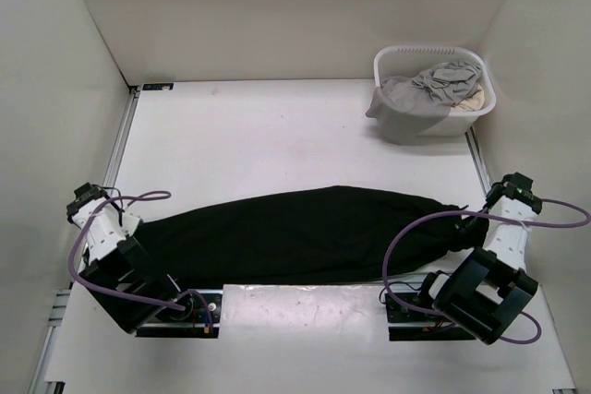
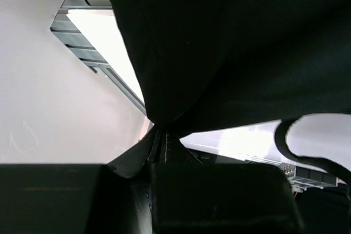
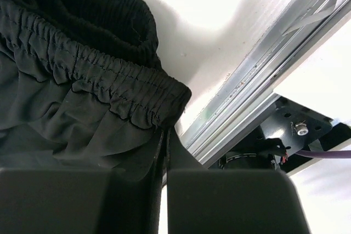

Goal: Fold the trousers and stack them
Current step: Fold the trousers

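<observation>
The black trousers [image 1: 305, 232] are stretched lengthwise across the near part of the table, folded into one long band. My left gripper [image 1: 138, 244] is shut on the leg end at the left; in the left wrist view the black cloth [image 2: 230, 42] fans out from the closed gripper [image 2: 158, 135]. My right gripper [image 1: 473, 232] is shut on the waistband end at the right; in the right wrist view the elastic, gathered waistband [image 3: 104, 80] runs into the closed gripper [image 3: 165, 135].
A white laundry basket [image 1: 397, 62] stands at the back right, holding a grey garment [image 1: 427, 88] and a beige cloth [image 1: 473, 99]. White walls enclose the table on three sides. Metal rails [image 1: 118, 149] run along the table's side edges.
</observation>
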`<state>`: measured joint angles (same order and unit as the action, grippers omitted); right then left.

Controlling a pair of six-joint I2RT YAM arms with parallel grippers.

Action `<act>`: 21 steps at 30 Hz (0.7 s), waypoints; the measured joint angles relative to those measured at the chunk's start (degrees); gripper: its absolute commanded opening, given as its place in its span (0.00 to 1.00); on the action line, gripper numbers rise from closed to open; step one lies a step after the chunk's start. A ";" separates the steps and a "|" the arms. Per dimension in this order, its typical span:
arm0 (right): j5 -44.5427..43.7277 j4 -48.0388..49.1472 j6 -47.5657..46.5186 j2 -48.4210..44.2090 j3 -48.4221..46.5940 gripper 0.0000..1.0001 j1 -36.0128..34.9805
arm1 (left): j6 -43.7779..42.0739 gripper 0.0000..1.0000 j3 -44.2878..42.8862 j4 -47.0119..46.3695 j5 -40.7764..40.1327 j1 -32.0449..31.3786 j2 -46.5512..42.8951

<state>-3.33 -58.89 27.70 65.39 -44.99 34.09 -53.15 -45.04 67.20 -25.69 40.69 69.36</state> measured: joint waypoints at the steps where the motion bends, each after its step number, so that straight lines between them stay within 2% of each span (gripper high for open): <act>1: -0.15 0.11 -0.09 0.02 0.00 0.00 0.17 | -0.24 0.14 0.26 -0.63 -0.24 0.46 0.00; 6: -0.17 0.13 -0.13 0.66 -0.48 0.00 1.22 | -2.08 0.14 0.61 -3.41 -0.79 3.30 0.90; 8: -0.44 0.20 -0.17 1.14 -1.01 0.02 1.42 | -2.95 0.22 0.61 -4.31 -0.92 4.63 1.75; 9: -0.79 0.31 -0.17 1.25 -1.14 0.08 1.49 | -3.34 0.31 0.61 -4.79 -0.96 5.20 2.34; 10: -1.07 0.33 -0.22 1.42 -1.20 0.19 1.60 | -3.48 0.36 0.61 -5.09 -1.03 5.49 2.97; 11: -1.36 0.31 -0.15 1.57 -1.22 0.48 1.75 | -3.52 0.43 0.72 -5.49 -1.18 5.75 3.61; 14: -2.69 0.28 -0.07 1.95 -1.22 0.84 2.32 | -3.98 0.56 1.88 -6.43 -1.75 6.34 4.07; 15: -3.17 0.13 -0.04 1.97 -1.36 0.85 2.36 | -4.26 0.65 2.23 -6.54 -1.92 6.47 4.07; 18: -4.52 -0.87 0.02 2.08 -2.91 0.85 2.60 | -4.90 0.65 2.56 -6.56 -2.91 7.23 4.09; 21: -5.05 -1.07 0.24 1.77 -5.57 0.76 2.51 | -5.22 0.63 0.61 -6.10 -3.67 8.11 5.33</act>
<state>-8.38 -59.96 27.94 67.16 -50.57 36.60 -58.37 -44.42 61.10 -29.36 48.80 74.70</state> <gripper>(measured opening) 0.793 0.645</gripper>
